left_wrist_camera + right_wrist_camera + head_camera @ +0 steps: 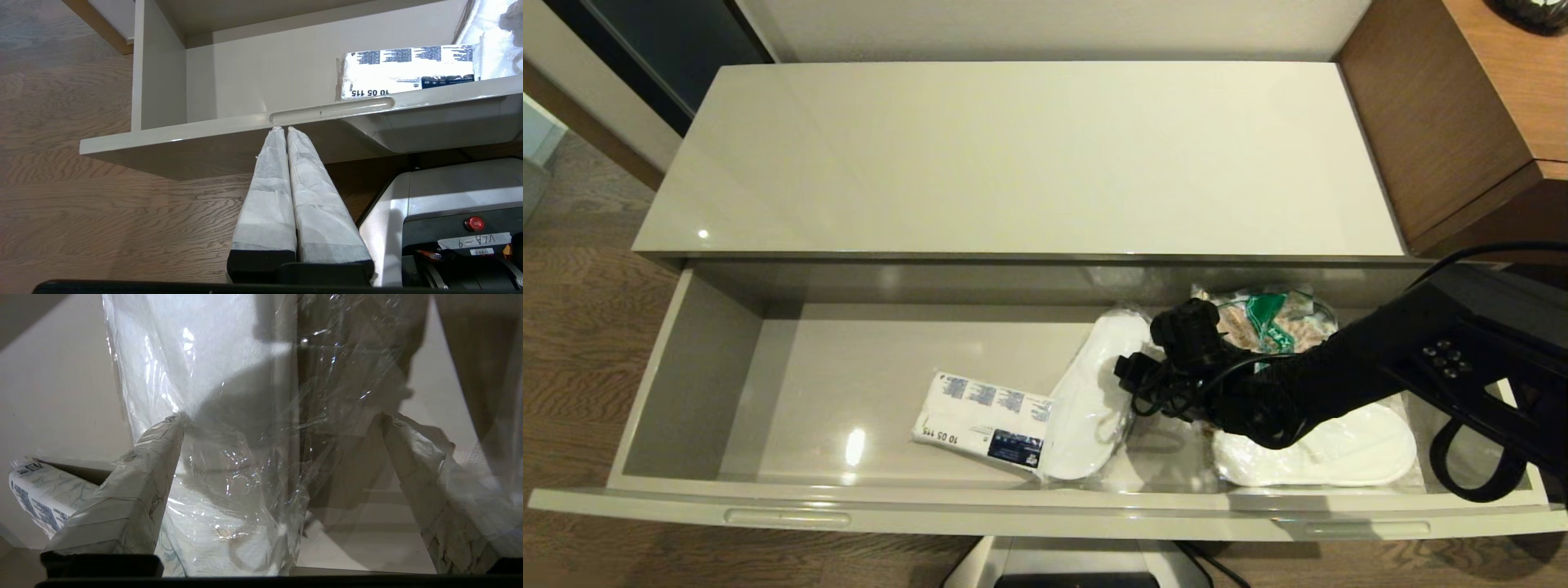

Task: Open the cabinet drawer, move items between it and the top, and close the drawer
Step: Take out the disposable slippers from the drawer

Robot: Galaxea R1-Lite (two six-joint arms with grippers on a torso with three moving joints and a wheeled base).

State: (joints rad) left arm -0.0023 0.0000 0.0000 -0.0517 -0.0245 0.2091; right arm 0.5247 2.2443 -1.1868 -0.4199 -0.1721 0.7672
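drawer contents sit exposed because the cabinet drawer (686,359) is pulled fully out under the bare top (1013,155). left hand (282,130) waits clenched and empty just beside the slot handle (331,110), outside the front. inside, the tissue packet (984,418) touches the wrapped slipper (1086,400). right hand (282,428) hangs released, fingers straddling that slipper's plastic, apparently lined up for a grasp.

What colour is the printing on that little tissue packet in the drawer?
White tissue packet with blue prints and a dark label; clearest in the head view.
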